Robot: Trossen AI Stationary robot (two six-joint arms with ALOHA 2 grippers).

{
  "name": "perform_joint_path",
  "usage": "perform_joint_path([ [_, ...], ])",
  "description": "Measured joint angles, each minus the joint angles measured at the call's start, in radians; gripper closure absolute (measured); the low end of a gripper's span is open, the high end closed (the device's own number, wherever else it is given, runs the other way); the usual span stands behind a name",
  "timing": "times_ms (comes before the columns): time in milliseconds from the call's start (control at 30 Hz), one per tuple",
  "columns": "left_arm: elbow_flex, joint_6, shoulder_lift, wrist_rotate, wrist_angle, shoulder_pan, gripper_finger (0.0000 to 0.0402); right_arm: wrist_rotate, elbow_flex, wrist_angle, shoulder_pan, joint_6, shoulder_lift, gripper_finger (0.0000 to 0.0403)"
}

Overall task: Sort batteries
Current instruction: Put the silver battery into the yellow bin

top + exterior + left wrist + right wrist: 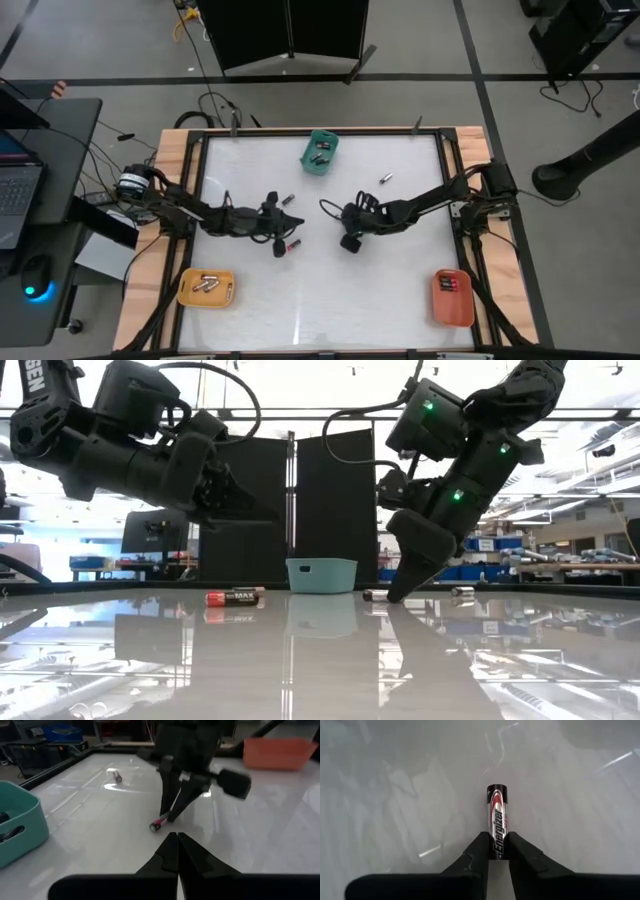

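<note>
A silver, black and red battery (497, 817) lies on the white table (400, 290) near its middle, with my right gripper (497, 851) shut on it. The left wrist view shows those fingers (172, 805) slanting down to the battery (156, 825). My left gripper (177, 842) hovers shut just left of it, holding nothing. Loose batteries lie flat on the table: one red and black (235, 597), one close by my left gripper (287, 200), and one farther back (384, 178). My right gripper pinches the battery's near end (497, 845) between its two fingertips, one on each long side. The fingers slant down from the table's right side. The battery lies flat on the table and reaches out ahead of the fingertips.
A teal tray (320, 150) with batteries stands at the far edge. A yellow tray (207, 288) sits at the near left and an orange tray (452, 297) at the near right, both with batteries. The near middle of the table is bare.
</note>
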State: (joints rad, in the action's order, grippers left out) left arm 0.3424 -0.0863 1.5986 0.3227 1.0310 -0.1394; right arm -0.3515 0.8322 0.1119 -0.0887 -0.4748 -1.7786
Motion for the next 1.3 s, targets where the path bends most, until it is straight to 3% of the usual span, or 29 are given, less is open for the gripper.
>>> perform_joint_path([
  [233, 0.000, -0.002, 0.000, -0.072, 0.110, 0.000, 0.0396, 0.002, -0.006, -0.079, 0.001, 0.133, -0.005, 0.0343],
  [533, 0.001, 0.083, 0.000, -0.092, 0.307, 0.000, 0.0394, 0.005, -0.006, -0.423, -0.008, 0.314, 0.005, 0.0343],
  [800, 0.001, 0.184, 0.000, -0.165, 0.482, 0.000, 0.0365, 0.001, -0.005, -0.570, -0.026, 0.432, 0.112, 0.0343],
  [1033, 0.001, 0.214, 0.000, -0.190, 0.515, 0.000, 0.0334, -0.014, -0.004, -0.649, -0.100, 0.532, 0.214, 0.0343],
  [1300, 0.079, 0.213, 0.000, -0.271, 0.449, 0.000, 0.0301, -0.044, -0.003, -0.743, -0.149, 0.601, 0.213, 0.0343],
])
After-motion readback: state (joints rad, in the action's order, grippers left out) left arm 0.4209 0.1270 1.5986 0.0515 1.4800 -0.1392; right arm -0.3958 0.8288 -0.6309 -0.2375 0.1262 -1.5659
